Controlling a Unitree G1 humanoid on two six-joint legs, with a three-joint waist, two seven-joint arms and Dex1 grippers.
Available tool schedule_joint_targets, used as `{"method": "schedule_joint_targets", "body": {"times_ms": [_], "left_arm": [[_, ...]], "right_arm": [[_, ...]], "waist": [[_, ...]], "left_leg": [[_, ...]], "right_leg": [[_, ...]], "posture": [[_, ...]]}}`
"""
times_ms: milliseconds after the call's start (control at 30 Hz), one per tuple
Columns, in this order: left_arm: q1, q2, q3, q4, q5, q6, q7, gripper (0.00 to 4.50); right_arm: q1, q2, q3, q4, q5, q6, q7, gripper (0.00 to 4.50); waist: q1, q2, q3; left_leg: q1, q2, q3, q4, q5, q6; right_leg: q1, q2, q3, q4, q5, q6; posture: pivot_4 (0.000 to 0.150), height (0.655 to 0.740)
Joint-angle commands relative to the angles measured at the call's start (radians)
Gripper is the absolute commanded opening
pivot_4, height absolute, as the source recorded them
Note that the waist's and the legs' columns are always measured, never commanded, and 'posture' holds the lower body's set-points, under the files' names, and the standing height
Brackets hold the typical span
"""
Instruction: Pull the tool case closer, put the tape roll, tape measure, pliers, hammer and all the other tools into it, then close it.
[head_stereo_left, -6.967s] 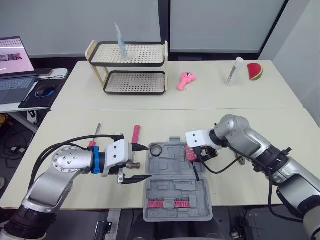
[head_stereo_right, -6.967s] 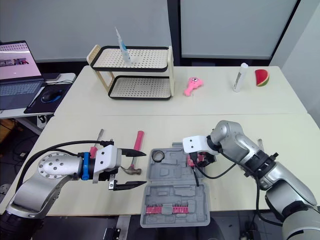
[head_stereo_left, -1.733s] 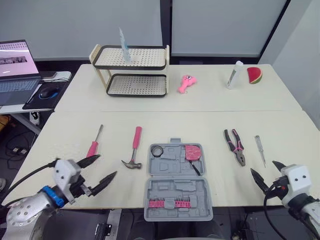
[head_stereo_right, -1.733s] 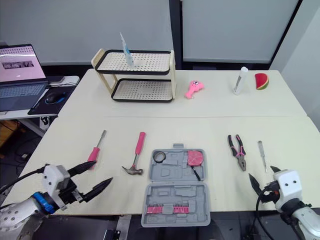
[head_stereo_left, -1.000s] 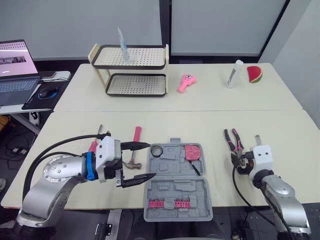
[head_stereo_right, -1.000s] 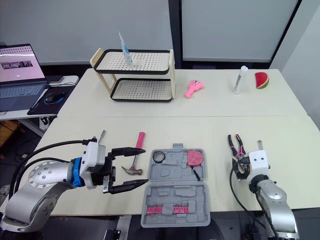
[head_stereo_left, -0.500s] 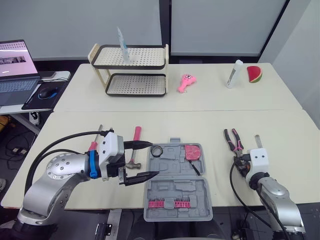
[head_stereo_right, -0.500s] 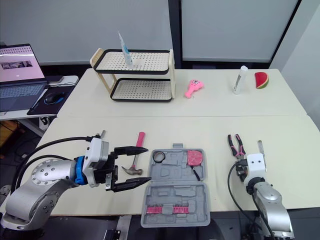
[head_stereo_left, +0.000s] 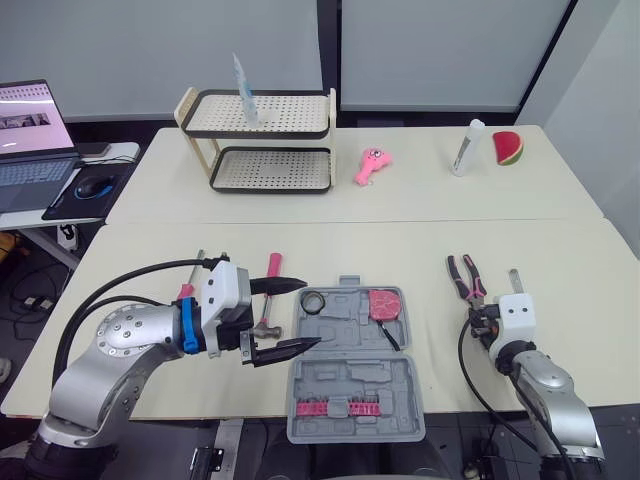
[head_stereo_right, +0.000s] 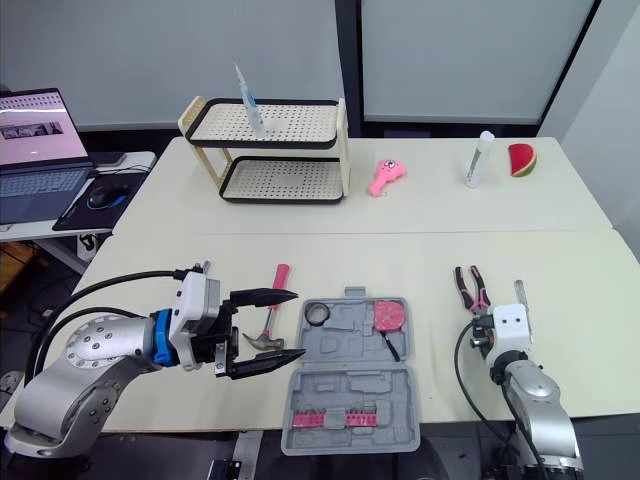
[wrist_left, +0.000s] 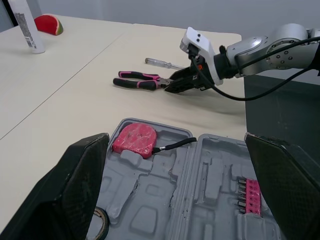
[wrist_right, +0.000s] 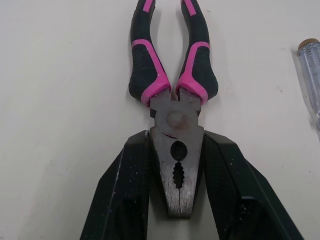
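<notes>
Nipping the pliers (wrist_right: 174, 95) by the head with the narrowed right pincer (wrist_right: 177, 139), handles pointing straight away; holding the left pincer (head_stereo_left: 311, 313) wide beside the tool case (head_stereo_left: 350, 385).

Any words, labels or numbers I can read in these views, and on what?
No text is legible.
The laptop screen: content too small to read.
The white tube: dark print, too blurred to read.
The tape measure: no label visible.

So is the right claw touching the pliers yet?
Touching. The right wrist view shows both black fingers of the right claw pressed against the sides of the metal head of the pliers.
</notes>
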Motion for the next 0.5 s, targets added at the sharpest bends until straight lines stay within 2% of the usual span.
{"method": "schedule_joint_targets", "body": {"times_ms": [33,300,500], "left_arm": [[0.024,0.025,0.061,0.014,0.019,-0.048,-0.010,4.50],[0.087,0.055,0.122,0.100,0.064,-0.142,-0.062,4.50],[0.154,0.110,0.161,0.147,0.093,-0.220,-0.152,4.50]], "right_arm": [[0.006,-0.046,-0.023,-0.103,0.019,-0.041,0.041,1.26],[-0.008,-0.204,-0.002,-0.264,0.062,-0.003,0.214,1.26],[-0.051,-0.412,0.043,-0.399,0.148,0.104,0.433,1.26]], "waist": [[0.000,0.001,0.001],[0.000,0.002,0.002],[0.001,0.002,0.003]], "left_leg": [[0.000,0.000,0.000,0.000,0.000,0.000],[0.000,0.000,0.000,0.000,0.000,0.000],[0.000,0.000,0.000,0.000,0.000,0.000]], "right_leg": [[0.000,0.000,0.000,0.000,0.000,0.000],[0.000,0.000,-0.001,0.000,0.000,0.000],[0.000,0.000,-0.001,-0.001,0.000,0.000]], "posture": [[0.150,0.7356],[0.150,0.7356],[0.150,0.7356]]}}
